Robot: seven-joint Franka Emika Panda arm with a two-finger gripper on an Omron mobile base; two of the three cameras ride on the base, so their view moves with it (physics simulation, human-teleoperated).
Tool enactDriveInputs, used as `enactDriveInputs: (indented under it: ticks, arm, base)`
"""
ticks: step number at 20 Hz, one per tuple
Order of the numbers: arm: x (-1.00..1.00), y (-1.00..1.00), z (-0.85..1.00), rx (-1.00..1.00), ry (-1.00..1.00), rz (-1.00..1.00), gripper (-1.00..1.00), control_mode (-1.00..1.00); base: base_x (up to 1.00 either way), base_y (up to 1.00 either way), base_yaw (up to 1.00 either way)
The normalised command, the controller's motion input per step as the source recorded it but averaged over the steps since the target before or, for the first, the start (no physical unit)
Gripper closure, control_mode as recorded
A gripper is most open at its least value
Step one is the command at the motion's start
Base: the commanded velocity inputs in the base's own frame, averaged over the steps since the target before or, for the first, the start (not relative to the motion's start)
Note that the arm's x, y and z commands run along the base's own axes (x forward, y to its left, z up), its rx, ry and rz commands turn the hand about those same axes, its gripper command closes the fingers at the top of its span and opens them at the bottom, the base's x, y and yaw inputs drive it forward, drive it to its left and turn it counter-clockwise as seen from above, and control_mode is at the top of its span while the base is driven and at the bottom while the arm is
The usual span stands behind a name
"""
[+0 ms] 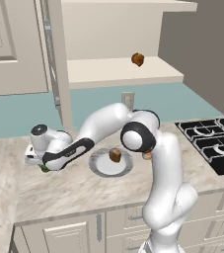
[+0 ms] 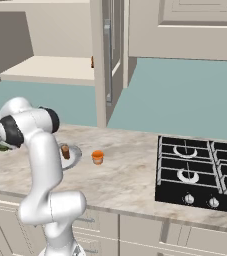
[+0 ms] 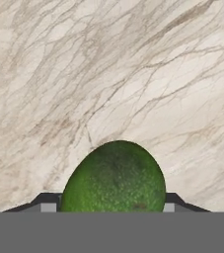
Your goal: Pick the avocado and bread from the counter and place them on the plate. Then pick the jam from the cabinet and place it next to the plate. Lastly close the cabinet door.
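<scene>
reaching low over the beige marble-patterned counter, left of the round grey-rimmed plate already carrying the tan-brown bread chunk. straddling the small dark green oval avocado with the gripper, fingers at either flank; firm clamping impossible to confirm. better squeezing across the narrow middle, lifting straight. upper cabinet standing open beyond.
</scene>
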Motion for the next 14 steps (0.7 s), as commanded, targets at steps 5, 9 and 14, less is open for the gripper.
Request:
enactDriveInputs:
  ticks: [5,9,14]
  arm:
    - [-0.13,-0.49,0.03,0.00,-0.03,0.01,1.00,-1.00]
    - [-0.20,-0.47,0.18,0.00,-0.02,0.07,1.00,-1.00]
    - [-0.24,-0.48,0.22,0.02,0.00,0.13,1.00,-1.00]
  base:
    - [0.00,0.00,0.00]
    - [0.00,0.00,0.00]
    - [0.00,0.00,0.00]
